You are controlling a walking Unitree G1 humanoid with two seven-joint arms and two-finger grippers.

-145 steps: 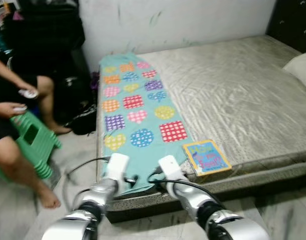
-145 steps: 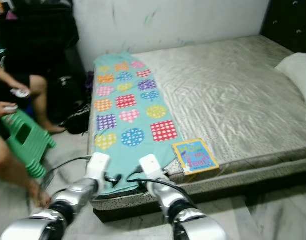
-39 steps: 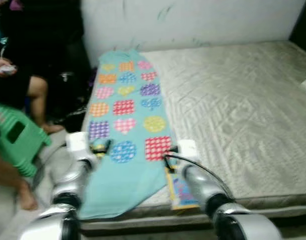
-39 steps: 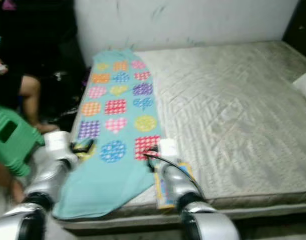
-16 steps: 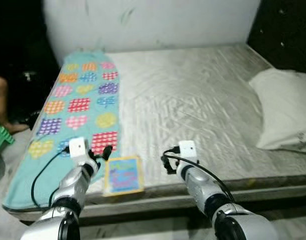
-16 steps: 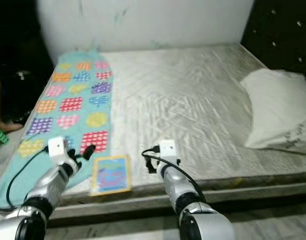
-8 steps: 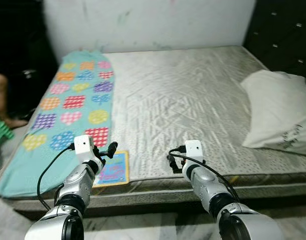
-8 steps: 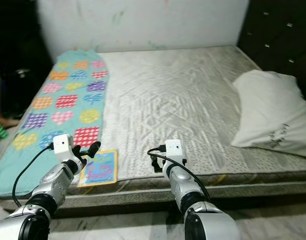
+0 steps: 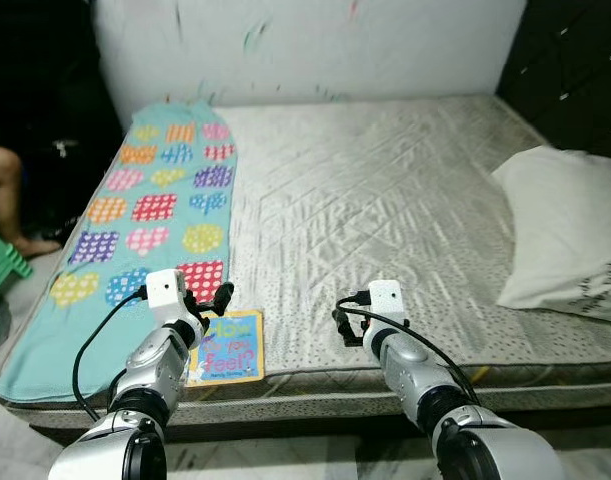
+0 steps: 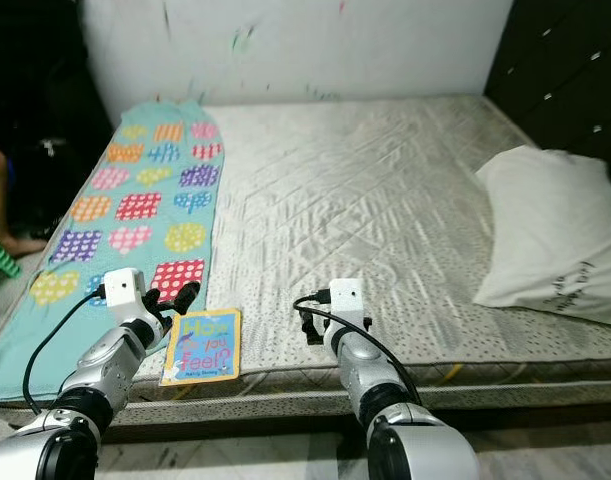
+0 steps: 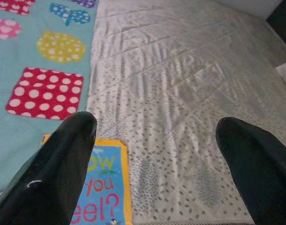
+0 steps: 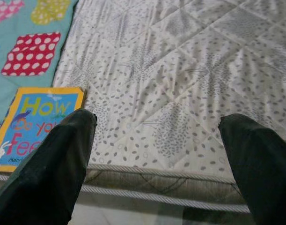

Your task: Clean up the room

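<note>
From the head cameras, a bare quilted mattress (image 9: 385,200) fills the room's middle, with a teal blanket (image 9: 155,200) patterned in dotted hearts and squares laid along its left side and a white pillow (image 9: 565,240) at the right. A picture book (image 9: 226,346) with a yellow border lies at the near edge of the mattress, just beside the blanket. The left gripper (image 9: 207,303) hovers over the book's upper left corner; the right gripper (image 9: 347,328) hangs over the mattress edge, well apart from the book. A person's leg (image 9: 5,195) and a green stool (image 9: 0,275) show at far left. In the left wrist view, the left gripper's jaws stand wide apart above the book (image 11: 105,187). In the right wrist view, the right gripper's jaws are likewise spread, holding nothing, the book (image 12: 35,122) off to one side.
</note>
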